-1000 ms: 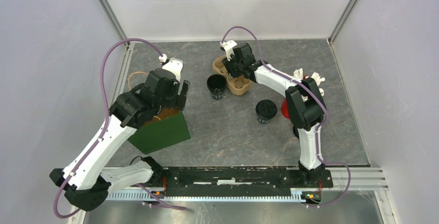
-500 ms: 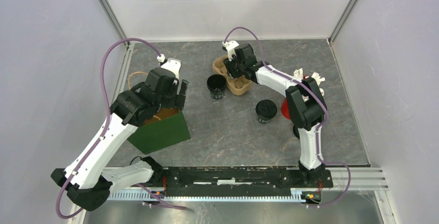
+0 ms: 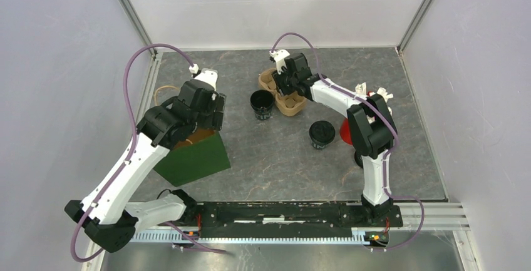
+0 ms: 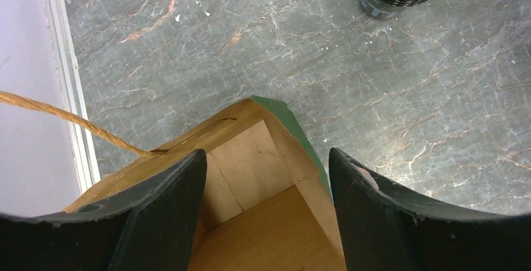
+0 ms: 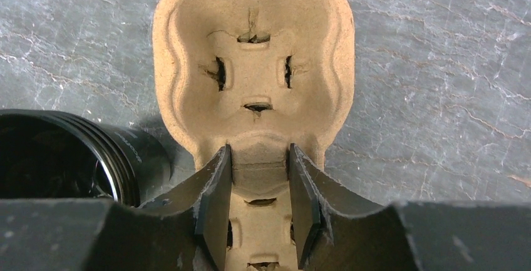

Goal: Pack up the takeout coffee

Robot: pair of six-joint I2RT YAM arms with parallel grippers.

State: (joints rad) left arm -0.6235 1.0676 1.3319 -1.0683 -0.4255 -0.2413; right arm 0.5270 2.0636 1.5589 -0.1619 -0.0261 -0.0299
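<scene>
Marbled grey tabletop (image 3: 275, 164) held small black lidded cup (image 3: 321, 134), likely light, crushable: grasp mid-wall. Left end effector (image 4: 264, 158) gaped empty; right end effector (image 5: 258, 152) pinched brown pulp tray (image 5: 253, 64).

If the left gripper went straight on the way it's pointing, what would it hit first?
Most likely the paper bag: the left gripper, jaws open, points into its open mouth, though depth is unclear.

Your left arm (image 3: 122, 174) and right arm (image 3: 374, 177) showed white shells with black joints. A mauve cable (image 3: 154, 47) looped from each wrist; the fingers (image 4: 163, 214) were matte black, scuffed.
</scene>
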